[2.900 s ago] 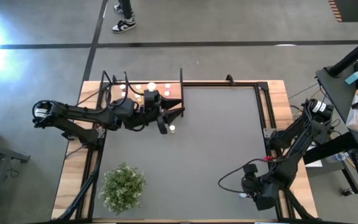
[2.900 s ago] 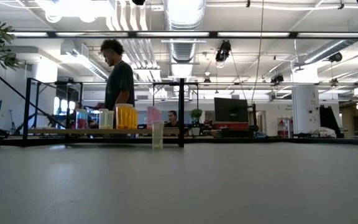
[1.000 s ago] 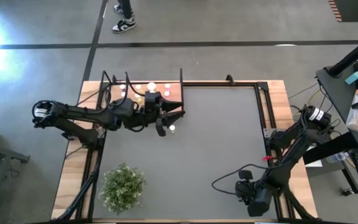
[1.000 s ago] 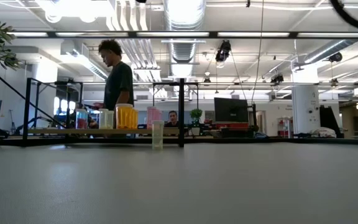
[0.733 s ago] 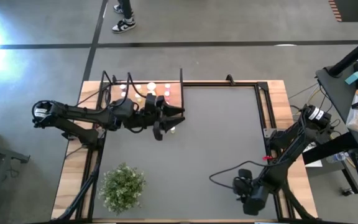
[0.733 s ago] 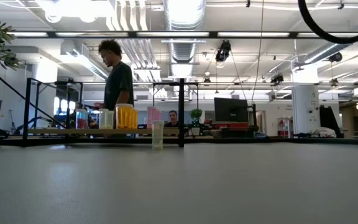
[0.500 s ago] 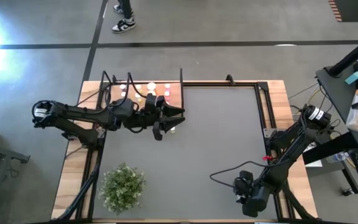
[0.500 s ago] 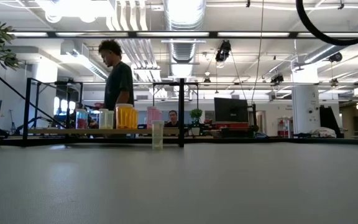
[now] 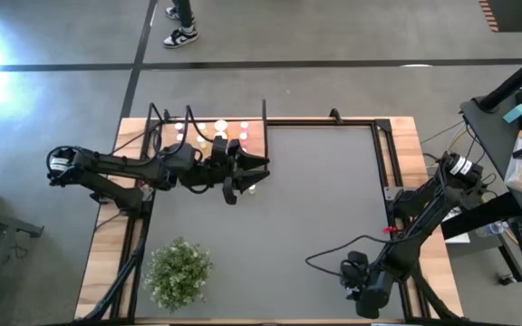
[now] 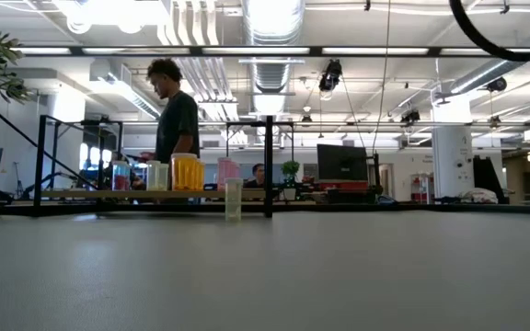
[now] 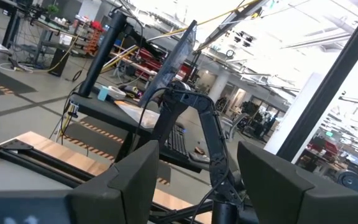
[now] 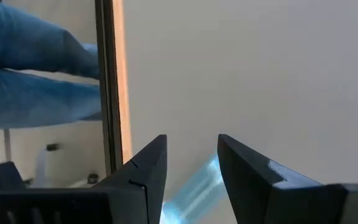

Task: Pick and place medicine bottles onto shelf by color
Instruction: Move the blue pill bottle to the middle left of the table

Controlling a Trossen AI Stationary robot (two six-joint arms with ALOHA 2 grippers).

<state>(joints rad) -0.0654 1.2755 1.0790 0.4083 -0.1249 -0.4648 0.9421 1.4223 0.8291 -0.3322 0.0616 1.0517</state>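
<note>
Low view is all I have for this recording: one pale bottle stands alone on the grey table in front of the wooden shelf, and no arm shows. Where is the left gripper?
Observer: From above, the left gripper hangs at the near corner of the flat light-wood shelf, right beside that small white-capped bottle.
Operator: Is it holding the bottle?
Observer: No. Its wrist view shows the gripper open, with nothing between the fingers.
Operator: And the right arm?
Observer: The right gripper waits at the table's near right edge, far from the bottles.
</note>
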